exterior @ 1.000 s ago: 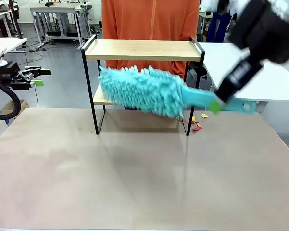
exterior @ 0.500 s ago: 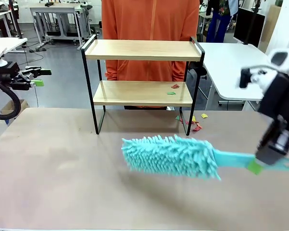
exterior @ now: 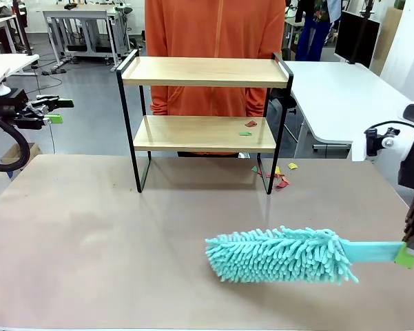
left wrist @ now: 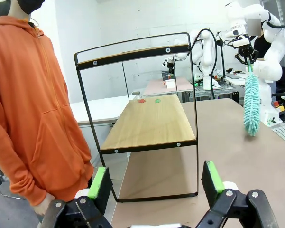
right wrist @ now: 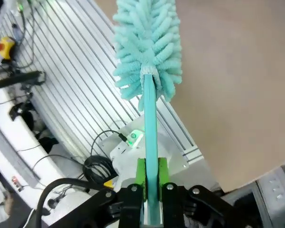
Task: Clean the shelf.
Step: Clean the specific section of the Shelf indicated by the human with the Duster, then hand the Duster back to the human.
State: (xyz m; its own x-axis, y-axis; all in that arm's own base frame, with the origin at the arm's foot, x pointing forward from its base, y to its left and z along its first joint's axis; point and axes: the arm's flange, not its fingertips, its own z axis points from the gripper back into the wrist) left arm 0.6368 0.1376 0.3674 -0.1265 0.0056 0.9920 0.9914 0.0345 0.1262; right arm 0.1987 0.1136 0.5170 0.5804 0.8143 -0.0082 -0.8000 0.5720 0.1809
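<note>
From the front, the shelf stands at the far middle of the table, scraps lying on its lower board, while the right tool at the near right is clamped on the handle of a teal duster hovering low over the table, so I judge the sweeping unfinished and the next stroke must reach that lower board. The left wrist view shows the left tool wide open and empty, facing the shelf's end. The right wrist view shows the green pads pinching the duster's handle; no writing is readable.
</note>
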